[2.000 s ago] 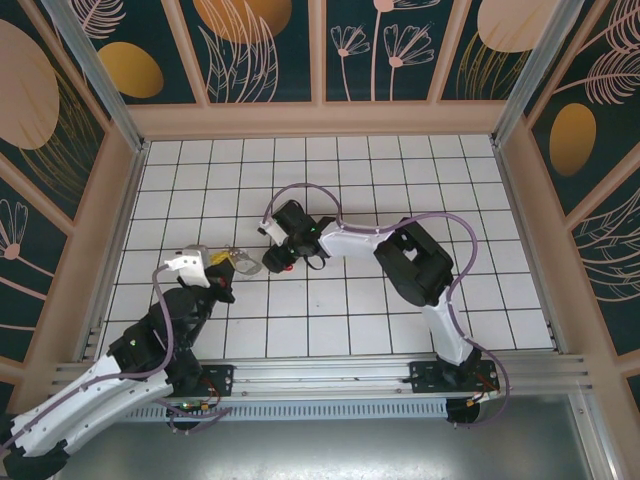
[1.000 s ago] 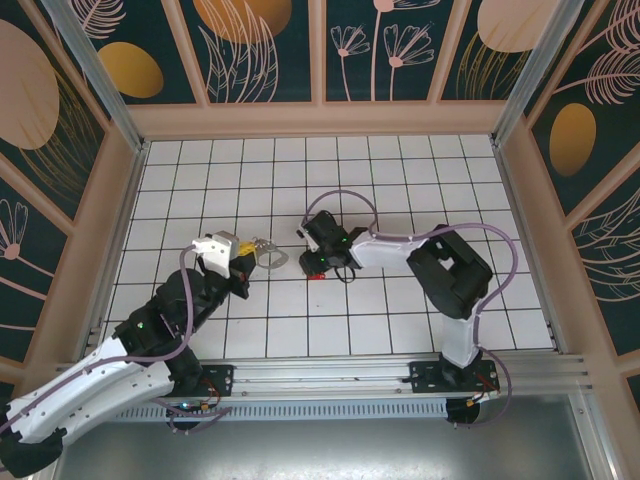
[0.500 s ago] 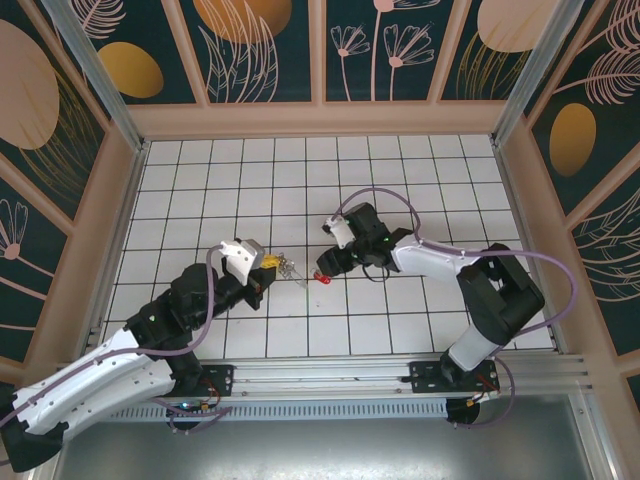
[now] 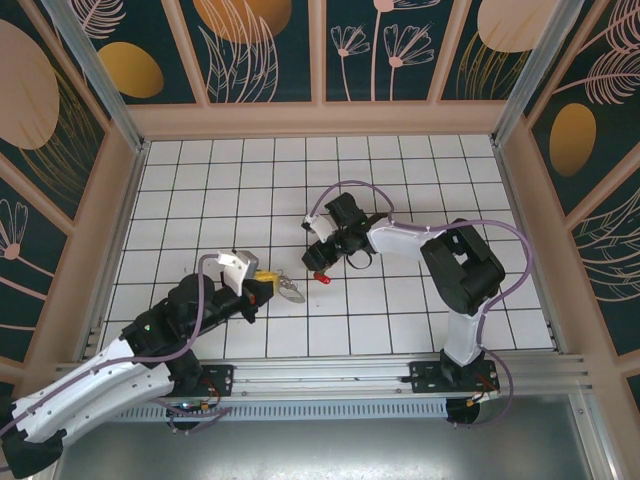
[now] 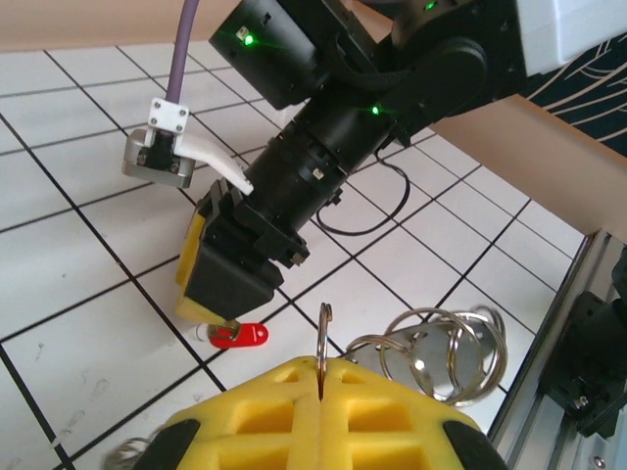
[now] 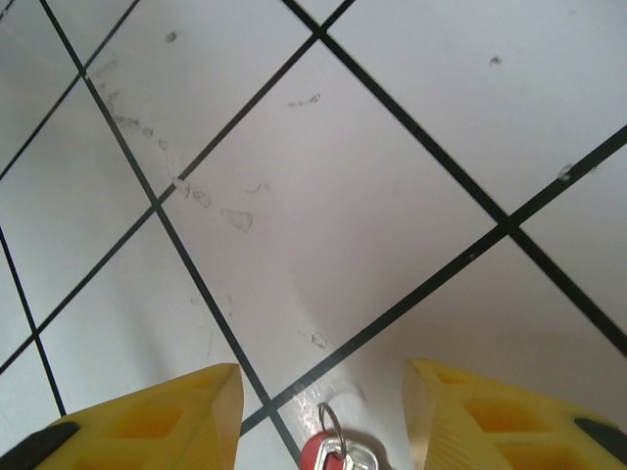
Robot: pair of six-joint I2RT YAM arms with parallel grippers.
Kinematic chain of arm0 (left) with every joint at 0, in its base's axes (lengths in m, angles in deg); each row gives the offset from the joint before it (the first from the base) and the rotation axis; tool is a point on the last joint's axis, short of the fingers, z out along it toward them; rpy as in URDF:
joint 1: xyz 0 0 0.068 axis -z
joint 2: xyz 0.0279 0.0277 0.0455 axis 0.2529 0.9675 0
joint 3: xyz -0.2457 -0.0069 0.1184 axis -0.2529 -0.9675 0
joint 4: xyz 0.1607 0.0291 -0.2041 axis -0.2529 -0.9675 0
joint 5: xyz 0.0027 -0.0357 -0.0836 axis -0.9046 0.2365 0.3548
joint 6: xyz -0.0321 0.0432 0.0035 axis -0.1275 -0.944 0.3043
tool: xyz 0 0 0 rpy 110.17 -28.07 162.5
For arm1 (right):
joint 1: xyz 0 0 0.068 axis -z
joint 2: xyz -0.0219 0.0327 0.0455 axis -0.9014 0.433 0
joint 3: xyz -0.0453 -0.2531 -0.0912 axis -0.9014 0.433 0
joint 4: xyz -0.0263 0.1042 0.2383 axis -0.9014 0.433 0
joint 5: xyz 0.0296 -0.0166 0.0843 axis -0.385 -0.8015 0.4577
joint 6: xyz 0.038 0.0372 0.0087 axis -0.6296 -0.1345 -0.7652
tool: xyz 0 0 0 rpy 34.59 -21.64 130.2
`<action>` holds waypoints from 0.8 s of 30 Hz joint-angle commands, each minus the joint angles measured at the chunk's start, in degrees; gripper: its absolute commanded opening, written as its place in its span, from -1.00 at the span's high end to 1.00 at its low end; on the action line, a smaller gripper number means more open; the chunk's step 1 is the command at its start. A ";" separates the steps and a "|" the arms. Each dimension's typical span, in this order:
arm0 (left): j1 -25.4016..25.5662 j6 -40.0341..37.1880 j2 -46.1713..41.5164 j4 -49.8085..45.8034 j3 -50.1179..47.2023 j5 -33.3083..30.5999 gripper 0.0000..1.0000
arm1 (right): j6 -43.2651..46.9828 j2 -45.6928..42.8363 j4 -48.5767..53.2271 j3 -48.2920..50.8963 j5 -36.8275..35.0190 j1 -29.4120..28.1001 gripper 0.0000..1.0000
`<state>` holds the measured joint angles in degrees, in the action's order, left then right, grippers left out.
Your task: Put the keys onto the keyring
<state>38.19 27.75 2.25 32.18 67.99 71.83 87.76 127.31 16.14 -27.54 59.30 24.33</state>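
Observation:
The key [image 6: 338, 456] has a red head with a small wire ring through it. It lies on the white tile between the yellow fingers [image 6: 157, 421] of my right gripper [image 6: 323, 380], which is open and touches nothing. In the top view this gripper [image 4: 318, 264] points down over the key [image 4: 322, 277]. My left gripper [image 5: 322, 370] is shut on one thin wire ring of the keyring [image 5: 446, 351]. The silver loop and the other rings hang to the right of that ring. In the top view the keyring [image 4: 291, 291] is just left of the key, at my left gripper [image 4: 266, 284].
The right arm's black wrist and yellow fingertip [image 5: 227, 286] stand directly over the key [image 5: 239, 336] in the left wrist view, with a purple cable [image 5: 186, 39] above. Wooden walls [image 4: 320, 118] enclose the tiled floor. An aluminium rail [image 4: 330, 372] runs along the near edge.
My left gripper has carried the keyring right and toward the near edge, close to the key. The right arm's elbow swung out right and back; its gripper stays over the key.

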 commanded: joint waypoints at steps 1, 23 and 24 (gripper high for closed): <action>-0.13 2.13 0.36 3.06 -1.34 1.83 1.00 | 1.63 -0.55 2.72 -0.11 1.56 -0.50 0.10; -0.13 4.25 -1.21 6.24 -5.21 2.35 1.00 | 1.80 1.17 1.89 2.70 0.62 -1.13 0.21; -0.14 4.27 -1.25 6.24 -5.28 2.40 1.00 | 1.73 1.33 1.85 2.60 0.67 -1.12 0.23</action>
<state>38.19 31.03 1.70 35.57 63.27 73.58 88.97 127.51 17.93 -25.09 59.41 23.72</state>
